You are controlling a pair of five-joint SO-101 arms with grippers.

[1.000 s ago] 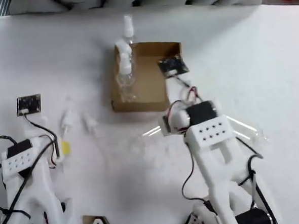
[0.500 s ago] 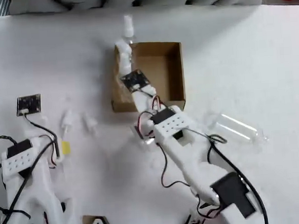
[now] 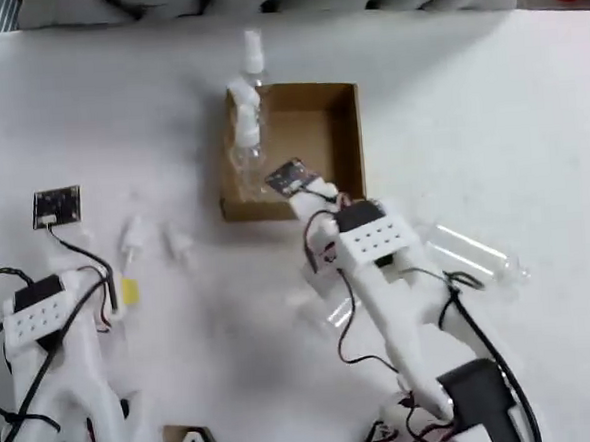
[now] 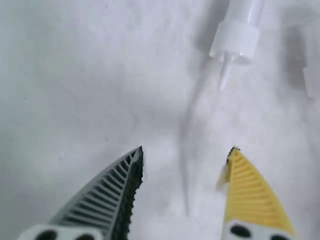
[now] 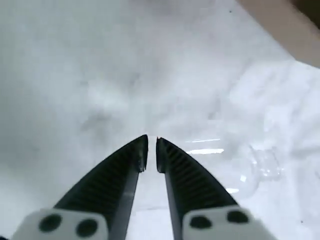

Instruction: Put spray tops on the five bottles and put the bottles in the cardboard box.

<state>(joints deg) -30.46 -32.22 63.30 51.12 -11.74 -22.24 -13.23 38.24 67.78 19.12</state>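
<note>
Bottle (image 5: pixel 252 172) lying near the cardboard box (image 3: pixel 348 148); right fingers (image 5: pixel 125 170) pretty much closed on nothing, left fingers (image 4: pixel 115 190) wide open, empty.

The right arm (image 3: pixel 376 241) has swung twice. From the right front corner of the cardboard box (image 3: pixel 347 138) it crossed left over the box's front wall, then came partway back toward the right. The clear bottle (image 3: pixel 327 307), a second ago a streak close under the wrist by the box front, now lies flat on the table. It sits just beside the right pincer (image 5: pixel 151 142), free of its nearly closed fingers.
</note>
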